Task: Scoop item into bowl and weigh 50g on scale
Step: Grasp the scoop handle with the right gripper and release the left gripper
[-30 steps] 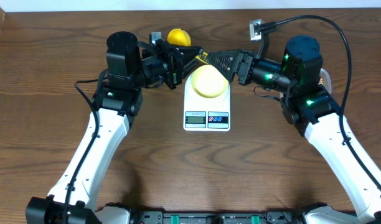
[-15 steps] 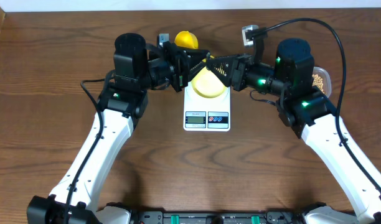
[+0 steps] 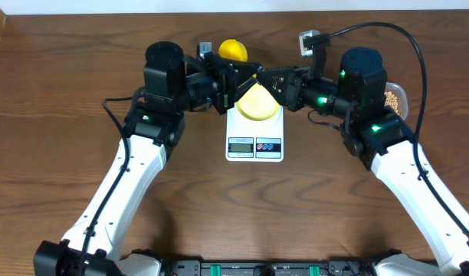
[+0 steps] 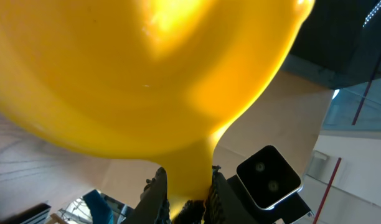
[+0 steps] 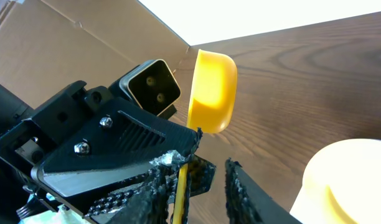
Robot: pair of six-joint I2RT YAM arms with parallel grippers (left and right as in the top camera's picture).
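Note:
My left gripper (image 3: pixel 246 73) is shut on the handle of the bright yellow scoop (image 3: pixel 233 50), held sideways in the air behind the scale; in the left wrist view the scoop (image 4: pixel 147 68) fills the frame, its handle pinched between the fingers (image 4: pixel 155 193). My right gripper (image 3: pixel 265 77) meets it tip to tip, open, its jaws either side of the handle's end (image 5: pixel 180 186). The pale-yellow bowl (image 3: pixel 257 101) stands on the white scale (image 3: pixel 254 142), just below both grippers, and shows in the right wrist view (image 5: pixel 346 180). The beans (image 3: pixel 389 98) lie in a clear tub, mostly hidden behind the right arm.
The brown wooden table (image 3: pixel 66 77) runs to a white wall at the back. A cardboard box edge (image 5: pixel 66 37) shows in the right wrist view. A cable (image 3: pixel 418 46) loops over the right arm.
My left gripper has moved a little to the right with the scoop. My right arm barely moved and its gripper closed in on the scoop's handle end.

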